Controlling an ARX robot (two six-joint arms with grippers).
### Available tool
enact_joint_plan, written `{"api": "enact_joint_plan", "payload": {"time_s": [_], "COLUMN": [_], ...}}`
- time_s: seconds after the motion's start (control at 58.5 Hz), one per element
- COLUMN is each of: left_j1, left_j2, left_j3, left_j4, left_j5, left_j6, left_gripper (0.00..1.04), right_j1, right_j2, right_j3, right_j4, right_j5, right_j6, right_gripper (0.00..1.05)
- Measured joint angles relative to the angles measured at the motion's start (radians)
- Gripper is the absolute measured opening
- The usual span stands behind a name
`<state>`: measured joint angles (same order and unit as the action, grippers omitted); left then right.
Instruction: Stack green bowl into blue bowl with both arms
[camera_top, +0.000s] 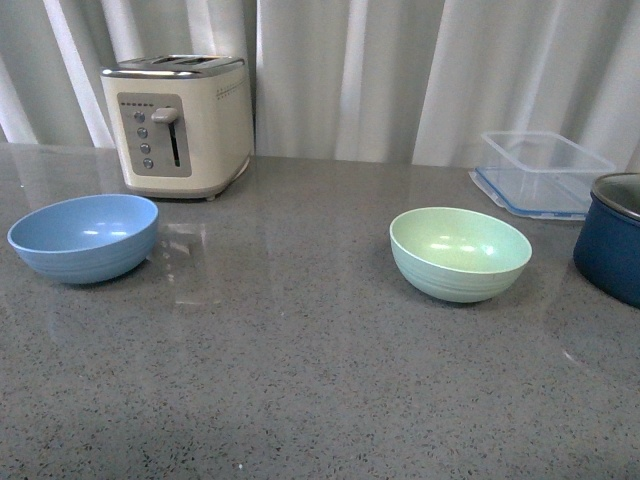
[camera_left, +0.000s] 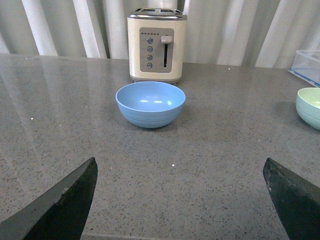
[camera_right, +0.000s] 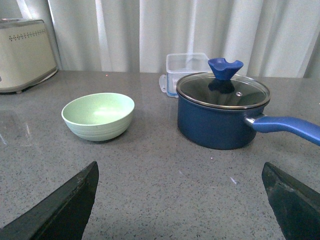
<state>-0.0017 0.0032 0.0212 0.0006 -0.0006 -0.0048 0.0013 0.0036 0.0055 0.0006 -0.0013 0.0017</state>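
Note:
The blue bowl (camera_top: 84, 236) stands upright and empty at the left of the grey counter, in front of the toaster. The green bowl (camera_top: 460, 253) stands upright and empty right of centre, well apart from it. No arm shows in the front view. My left gripper (camera_left: 180, 167) is open and empty, its fingertips (camera_left: 80, 187) wide apart, with the blue bowl (camera_left: 150, 103) some way ahead of it. My right gripper (camera_right: 180, 170) is open and empty, with the green bowl (camera_right: 98, 116) ahead and off to one side.
A cream toaster (camera_top: 180, 125) stands at the back left. A clear plastic container (camera_top: 542, 172) sits at the back right. A dark navy pot (camera_top: 612, 235) with a glass lid (camera_right: 223, 90) and a long handle (camera_right: 287, 127) stands right of the green bowl. Curtains hang behind.

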Motion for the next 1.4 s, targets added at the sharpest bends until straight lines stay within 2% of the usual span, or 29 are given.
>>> {"api": "enact_joint_plan", "payload": {"time_s": [0.479,0.564,0.615,0.855,1.094,1.282,1.402], "left_j1": [0.000,-0.056,-0.062,-0.027,0.070,0.089,0.095], "left_j2": [0.000,0.082,0.150,0.418,0.769,1.047,1.190], "left_j3": [0.000,0.040,0.066,0.284,0.570,0.832,0.961], "left_j4": [0.000,-0.111,-0.108,-0.034,-0.031,-0.056,-0.124], "left_j5": [0.000,-0.185,-0.208,-0.149,-0.048,-0.047,-0.047], "left_j6": [0.000,-0.026,-0.047,-0.055,-0.180,-0.237,-0.272], "left_gripper": [0.98,0.98,0.98,0.98,0.98,0.98,0.98], "right_j1": [0.000,0.000,0.000,0.000,0.000,0.000,0.000], "right_j2": [0.000,0.000,0.000,0.000,0.000,0.000,0.000], "right_j3": [0.000,0.000,0.000,0.000,0.000,0.000,0.000], "right_j4": [0.000,0.000,0.000,0.000,0.000,0.000,0.000], "right_j5": [0.000,0.000,0.000,0.000,0.000,0.000,0.000], "right_j6": [0.000,0.000,0.000,0.000,0.000,0.000,0.000], "right_gripper": [0.95,0.95,0.95,0.95,0.95,0.95,0.95]}}
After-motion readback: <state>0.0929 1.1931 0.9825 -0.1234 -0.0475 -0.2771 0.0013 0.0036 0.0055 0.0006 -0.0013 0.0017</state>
